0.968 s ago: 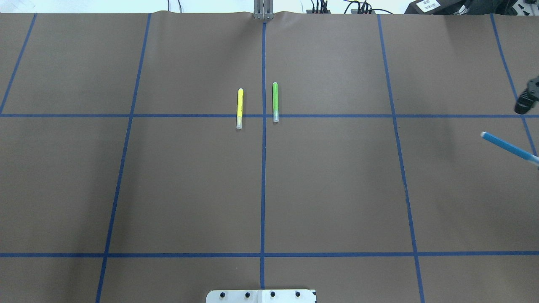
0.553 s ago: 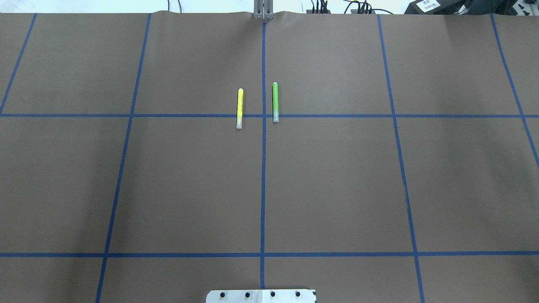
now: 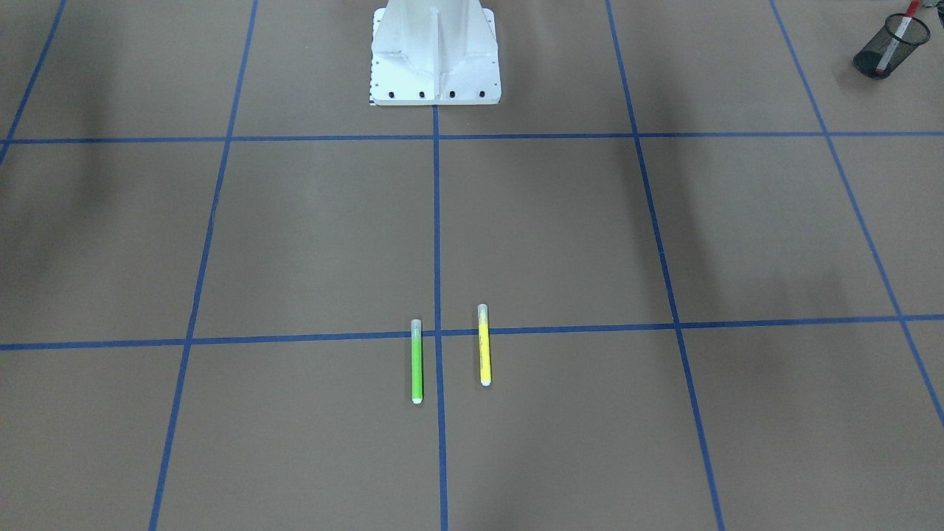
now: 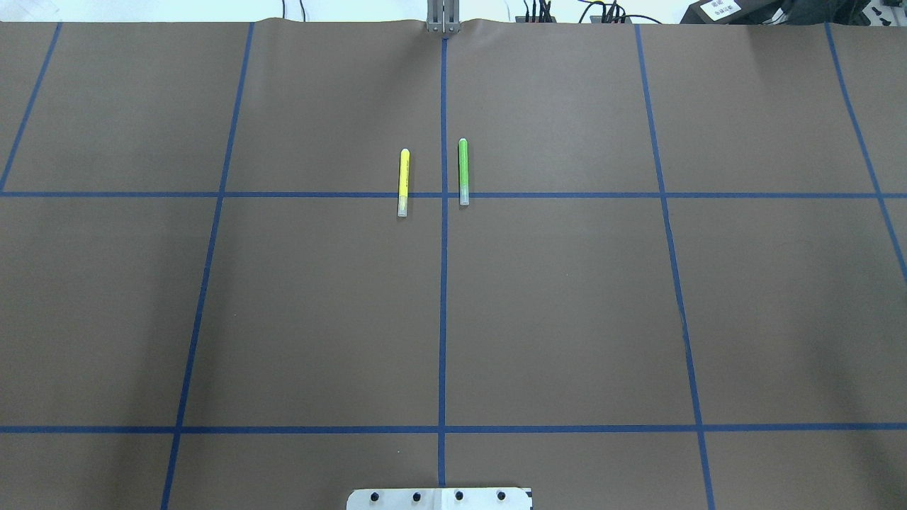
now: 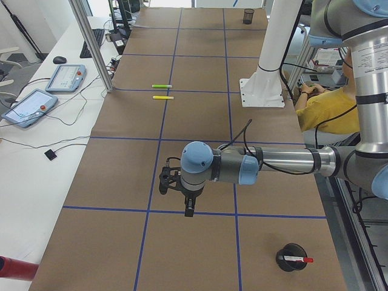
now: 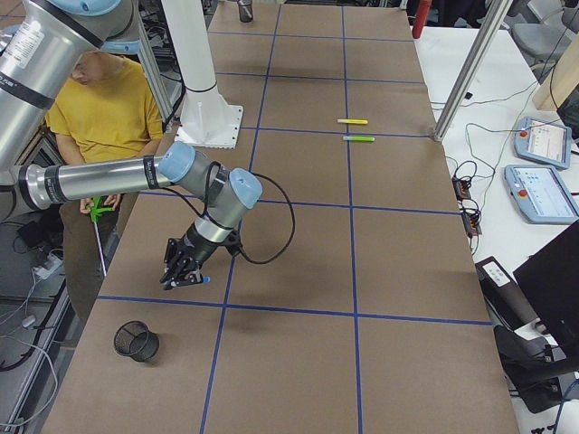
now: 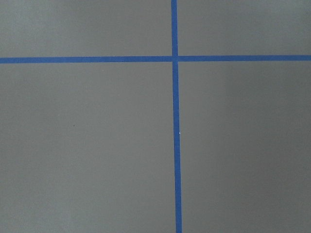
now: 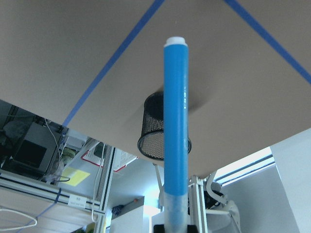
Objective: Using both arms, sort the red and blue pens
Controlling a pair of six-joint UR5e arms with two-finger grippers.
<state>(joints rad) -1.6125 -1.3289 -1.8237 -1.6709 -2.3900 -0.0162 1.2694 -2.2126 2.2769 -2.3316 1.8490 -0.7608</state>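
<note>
In the right wrist view the blue pen (image 8: 175, 121) juts out from my right gripper (image 8: 175, 226), which is shut on its clear-capped end. Beyond the pen stands a black mesh cup (image 8: 154, 127). In the exterior right view this gripper (image 6: 182, 275) hangs low over the table, a short way from that cup (image 6: 136, 342). The red pen (image 3: 894, 39) leans in another mesh cup (image 3: 889, 48) on my left side. My left gripper (image 5: 189, 210) hovers over the table near that cup (image 5: 291, 257); I cannot tell whether it is open or shut. The left wrist view holds only table and tape.
A yellow marker (image 4: 403, 182) and a green marker (image 4: 463, 172) lie side by side at the table's middle. The white pedestal (image 3: 435, 51) stands at the near edge. A person in a yellow shirt (image 6: 99, 99) sits behind the robot. Blue tape lines grid the brown table.
One second ago the right gripper and the blue pen showed at the overhead view's right edge. They have since moved out of that view. The two markers have not moved.
</note>
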